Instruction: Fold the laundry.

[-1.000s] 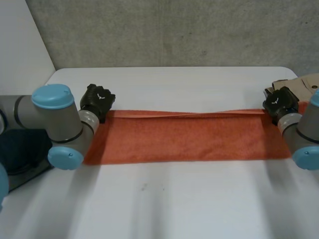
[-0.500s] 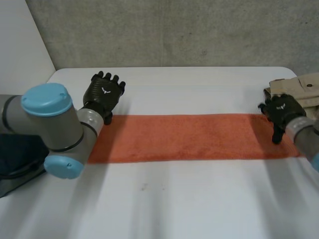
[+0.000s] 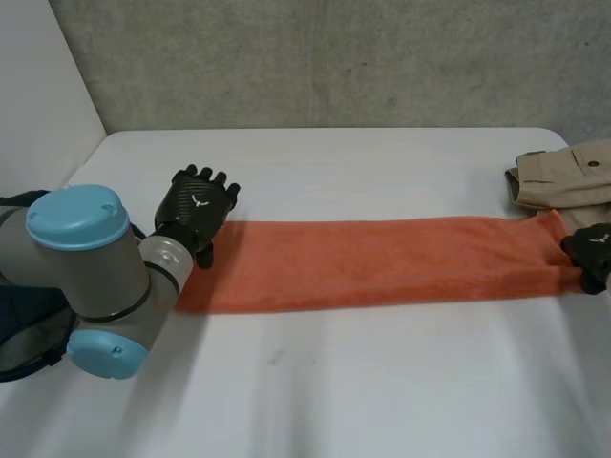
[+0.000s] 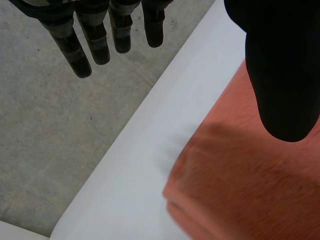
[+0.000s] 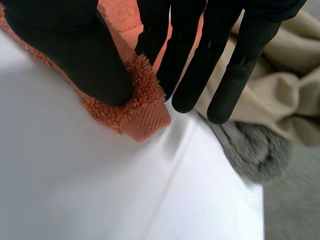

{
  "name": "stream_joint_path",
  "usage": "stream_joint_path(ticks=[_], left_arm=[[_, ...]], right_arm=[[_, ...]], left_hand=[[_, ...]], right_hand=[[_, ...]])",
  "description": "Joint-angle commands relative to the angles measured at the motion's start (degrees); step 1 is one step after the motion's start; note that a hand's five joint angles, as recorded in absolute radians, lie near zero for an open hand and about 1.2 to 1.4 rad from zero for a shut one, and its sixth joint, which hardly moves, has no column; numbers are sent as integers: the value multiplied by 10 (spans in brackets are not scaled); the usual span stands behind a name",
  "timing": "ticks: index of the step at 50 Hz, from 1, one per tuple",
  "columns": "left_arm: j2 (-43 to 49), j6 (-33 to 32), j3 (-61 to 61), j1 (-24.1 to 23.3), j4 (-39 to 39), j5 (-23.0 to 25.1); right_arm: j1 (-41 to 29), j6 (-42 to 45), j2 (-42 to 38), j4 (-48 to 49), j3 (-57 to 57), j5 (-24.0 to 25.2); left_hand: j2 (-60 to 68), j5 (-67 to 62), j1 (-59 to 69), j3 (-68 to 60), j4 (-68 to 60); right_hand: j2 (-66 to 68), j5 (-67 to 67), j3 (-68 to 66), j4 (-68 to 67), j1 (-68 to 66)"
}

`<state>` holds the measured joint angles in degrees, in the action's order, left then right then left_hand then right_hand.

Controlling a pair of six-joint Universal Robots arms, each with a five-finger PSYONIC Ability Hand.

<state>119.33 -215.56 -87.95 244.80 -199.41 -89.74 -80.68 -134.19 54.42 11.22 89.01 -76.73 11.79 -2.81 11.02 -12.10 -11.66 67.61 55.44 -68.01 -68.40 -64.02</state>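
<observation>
An orange towel (image 3: pixel 382 262), folded into a long narrow strip, lies flat across the white table (image 3: pixel 382 382). My left hand (image 3: pixel 196 205) hovers over the strip's left end, open with straight fingers (image 4: pixel 80 50), and holds nothing. The towel's folded end (image 4: pixel 250 185) lies under its thumb. My right hand (image 3: pixel 594 250) is at the strip's right end. There its thumb (image 5: pixel 75 50) and fingers pinch the towel's corner (image 5: pixel 140 110), lifting it slightly off the table.
A beige garment (image 3: pixel 563 176) lies at the back right corner, just beyond my right hand, with a grey cloth (image 5: pixel 260 150) under it at the table's edge. A grey wall rises behind the table.
Both hands let go of the towel's far edge. The left hand opened and rose; the right hand moved to the right end, pinched it and drew the strip rightwards.
</observation>
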Motion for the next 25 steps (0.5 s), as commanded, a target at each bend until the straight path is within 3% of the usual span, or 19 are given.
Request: stream_joint_path(ticks=[1,5,10,19,25], left_arm=[[-22,0,-7,1,1,-2],[-42,0,-25,2,1,-1],[-59,1,-42,4,1,0],[-75,1,-49,8,1,-3],[-91,1,-56,9,1,-5]], right_arm=[[62,28,24,-3,0,-29],[103,82,53,-4,-5,-34],[104,133,70,-3,-9,-50],[-129,72,119,18,-19,-62],[-311,71,112,109,-21,-19]], left_hand=[[-18,28,-10,21,17],[-18,28,-10,21,17],[-18,28,-10,21,17],[-18,28,-10,21,17],[-18,28,-10,21,17]], right_hand=[[124,146,-120,-116,-160],[124,146,-120,-116,-160],[124,146,-120,-116,-160],[124,146,-120,-116,-160],[124,146,-120,-116,-160]])
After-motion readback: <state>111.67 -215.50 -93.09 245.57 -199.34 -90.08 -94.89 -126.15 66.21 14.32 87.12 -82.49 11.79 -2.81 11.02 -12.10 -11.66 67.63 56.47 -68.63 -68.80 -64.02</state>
